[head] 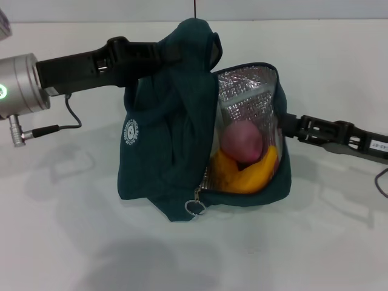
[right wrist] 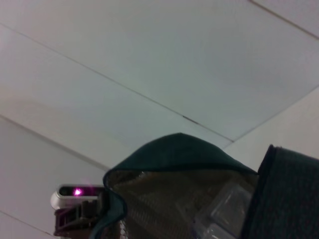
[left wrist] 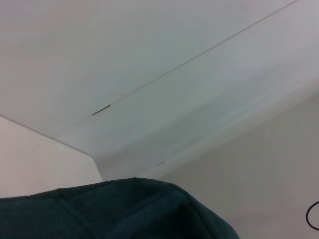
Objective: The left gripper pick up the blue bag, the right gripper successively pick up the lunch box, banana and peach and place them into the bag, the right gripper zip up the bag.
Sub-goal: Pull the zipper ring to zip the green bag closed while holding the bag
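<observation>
In the head view, the blue bag [head: 170, 151] stands on the white counter [head: 60, 242], its mouth open toward the right and its silver foil lining [head: 248, 91] showing. The left gripper [head: 167, 53] reaches in from the left and pinches the bag's top fabric, holding it up. Inside the bag sit the peach [head: 241, 140] and, just below and touching it, the banana [head: 242, 174]; a clear corner of the lunch box [head: 242, 104] shows above the peach. The zipper ring [head: 195, 207] hangs at the bag's lower front, with the zip still undone. A round white logo [head: 131, 133] marks the bag's side, its lettering too small to read. The right gripper [head: 290, 126] is at the bag's right rim; whether it is spread or closed I cannot tell. A white tag on the right arm carries unreadable print. The left wrist view shows only teal fabric under a pale ceiling. The right wrist view shows the bag's rim, foil lining and clear plastic inside.
</observation>
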You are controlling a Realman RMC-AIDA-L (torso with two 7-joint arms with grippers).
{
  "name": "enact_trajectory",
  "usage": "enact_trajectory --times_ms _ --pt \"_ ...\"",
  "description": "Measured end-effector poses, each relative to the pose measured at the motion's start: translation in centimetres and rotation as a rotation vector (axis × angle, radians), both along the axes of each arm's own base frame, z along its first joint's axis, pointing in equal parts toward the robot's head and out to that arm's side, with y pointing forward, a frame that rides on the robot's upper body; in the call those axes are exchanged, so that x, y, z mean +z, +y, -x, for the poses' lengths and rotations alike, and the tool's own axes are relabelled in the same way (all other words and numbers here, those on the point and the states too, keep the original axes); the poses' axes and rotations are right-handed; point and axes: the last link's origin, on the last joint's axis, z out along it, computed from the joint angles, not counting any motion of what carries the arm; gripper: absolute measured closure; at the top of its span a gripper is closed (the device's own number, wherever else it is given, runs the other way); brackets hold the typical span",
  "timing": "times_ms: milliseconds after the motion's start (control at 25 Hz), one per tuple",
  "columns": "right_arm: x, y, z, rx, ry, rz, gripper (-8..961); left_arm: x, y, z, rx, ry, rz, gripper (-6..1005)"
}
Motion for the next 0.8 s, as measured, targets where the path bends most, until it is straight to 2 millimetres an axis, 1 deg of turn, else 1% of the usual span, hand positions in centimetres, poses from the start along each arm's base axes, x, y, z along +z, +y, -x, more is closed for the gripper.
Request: enact_trajectory --times_ms 320,720,800 --pt "-0.71 0.12 0.05 -0.005 -0.036 0.035 120 0.06 -0.01 0.01 -0.001 0.000 0.000 958" --pt "-0.72 0.13 0.06 0.007 -0.054 0.042 315 0.06 -0.01 0.00 -0.002 0.000 0.000 957" --pt "-0.70 0.16 0.06 0.006 -0.054 0.041 386 0.06 -0.01 0.00 -0.002 0.000 0.000 957"
